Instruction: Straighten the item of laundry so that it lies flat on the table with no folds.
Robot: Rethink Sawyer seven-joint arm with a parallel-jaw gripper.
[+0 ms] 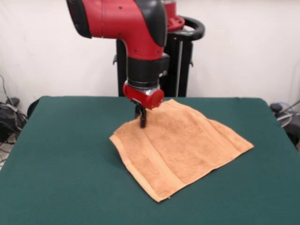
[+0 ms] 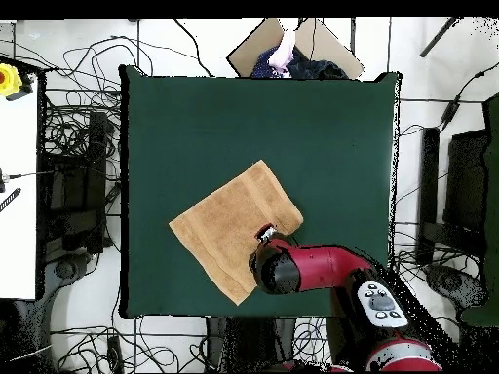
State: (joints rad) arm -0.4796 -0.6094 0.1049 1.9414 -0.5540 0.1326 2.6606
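Observation:
The peach towel (image 1: 180, 145) lies spread on the green table (image 1: 56, 154), turned like a diamond, with band stripes along its near-left edge. My gripper (image 1: 142, 120) comes straight down onto the towel's far-left part, fingers pinched together on the cloth. The towel's left edge rises slightly off the table there and casts a shadow. In the overhead view the towel (image 2: 229, 229) sits in the table's (image 2: 322, 146) lower-left part. The gripper (image 2: 265, 234) and the red arm cover part of the towel's lower-right edge.
The robot's pedestal (image 1: 180, 61) stands behind the table's far edge. A cardboard box with cloths in it shows beyond the table's top edge in the overhead view. Cables and equipment lie on the floor around the table.

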